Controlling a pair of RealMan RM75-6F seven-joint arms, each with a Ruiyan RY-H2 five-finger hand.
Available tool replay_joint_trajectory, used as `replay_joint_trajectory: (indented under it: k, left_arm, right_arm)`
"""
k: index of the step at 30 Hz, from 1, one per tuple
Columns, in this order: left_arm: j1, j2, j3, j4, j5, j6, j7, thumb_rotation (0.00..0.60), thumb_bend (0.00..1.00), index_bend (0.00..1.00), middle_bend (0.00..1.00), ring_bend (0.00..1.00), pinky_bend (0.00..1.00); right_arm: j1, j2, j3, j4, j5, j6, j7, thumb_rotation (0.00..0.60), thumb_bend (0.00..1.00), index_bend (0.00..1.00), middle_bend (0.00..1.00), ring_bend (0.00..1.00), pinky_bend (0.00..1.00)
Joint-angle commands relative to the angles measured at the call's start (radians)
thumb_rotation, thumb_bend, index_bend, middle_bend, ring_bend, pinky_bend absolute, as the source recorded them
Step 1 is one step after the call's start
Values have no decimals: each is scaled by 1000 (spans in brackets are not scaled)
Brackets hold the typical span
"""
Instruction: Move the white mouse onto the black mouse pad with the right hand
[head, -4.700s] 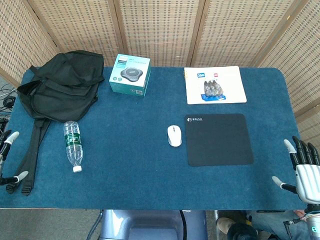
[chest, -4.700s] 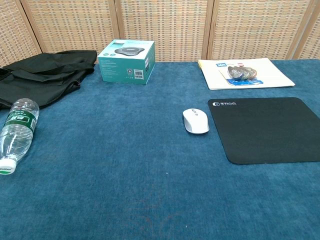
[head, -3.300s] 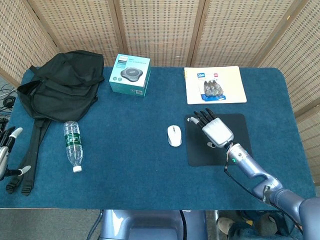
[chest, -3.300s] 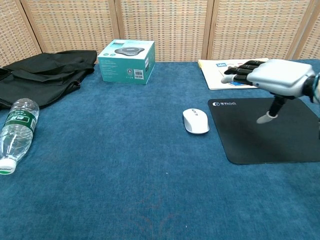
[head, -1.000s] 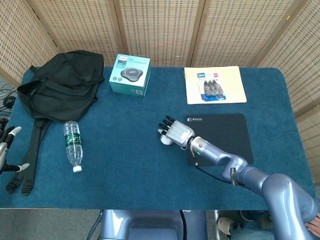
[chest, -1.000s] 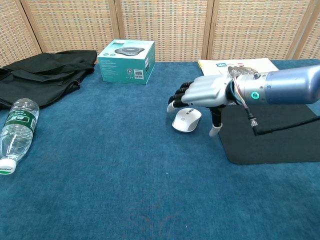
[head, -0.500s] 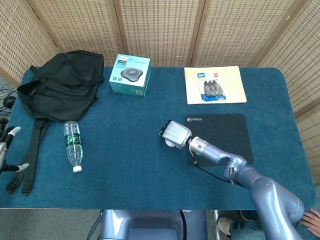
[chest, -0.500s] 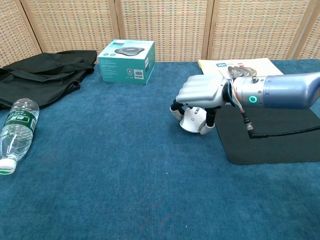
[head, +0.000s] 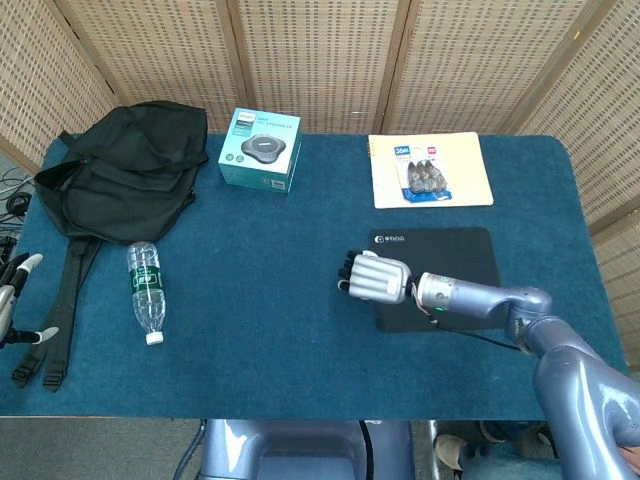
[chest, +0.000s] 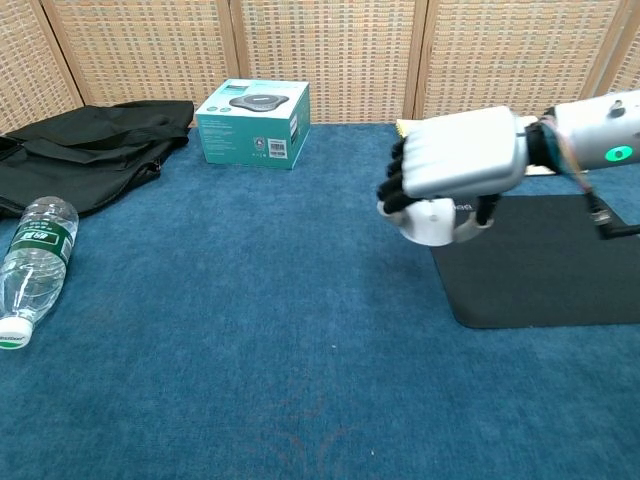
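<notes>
My right hand (head: 378, 277) (chest: 455, 158) grips the white mouse (chest: 432, 221) from above, fingers curled round it. In the chest view the mouse shows under the palm, lifted off the table, over the left edge of the black mouse pad (head: 450, 255) (chest: 550, 260). In the head view the hand hides the mouse. My left hand (head: 12, 300) hangs off the table's left edge with its fingers spread and nothing in it.
A black backpack (head: 120, 170) lies at the back left, a clear water bottle (head: 146, 290) on its side in front of it. A teal box (head: 261, 150) stands at the back centre; a white card with a blister pack (head: 428, 170) lies behind the pad.
My right hand closed on the mouse, lifted it off the cloth and carried it right toward the pad's left edge. The left hand has moved a little lower and sideways.
</notes>
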Motion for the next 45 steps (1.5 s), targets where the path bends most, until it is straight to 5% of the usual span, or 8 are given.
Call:
replay_joint_trajectory:
  k: [1,10,26,28,33,36,45]
  left_arm:
    - [3,-7,2,-16,-4,23,37,600,0,0,0,0,0]
    - [4,-25,7,-45,-19,62,131,600,0,0,0,0,0]
    - [-5,-52,7,-48,-54,67,197,600,0,0,0,0,0]
    - [-6,-53,7,-48,-58,66,199,600,0,0,0,0,0]
    - [-6,-52,7,-49,-60,65,200,600,0,0,0,0,0]
    - [-6,-51,7,-50,-59,65,199,600,0,0,0,0,0]
    - [-4,-45,7,-54,-51,67,187,600,0,0,0,0,0]
  right_arm:
    - [-26,72,-104,120,-98,99,-1,600,669,582,576,449,417]
    - [-121,27,-186,381,-138,162,84,600,672,582,575,449,419]
    - [-199,-73,-213,508,-112,174,155,600,660,576,509,395,420]
    - [-199,-78,-218,516,-111,153,146,600,603,510,422,307,420]
    - [-194,-83,-222,521,-102,86,116,600,231,199,46,9,282]
    - [-190,-81,-220,515,-95,63,110,600,128,167,0,0,212]
    - [-190,-52,-222,493,-85,112,83,600,105,166,0,0,201]
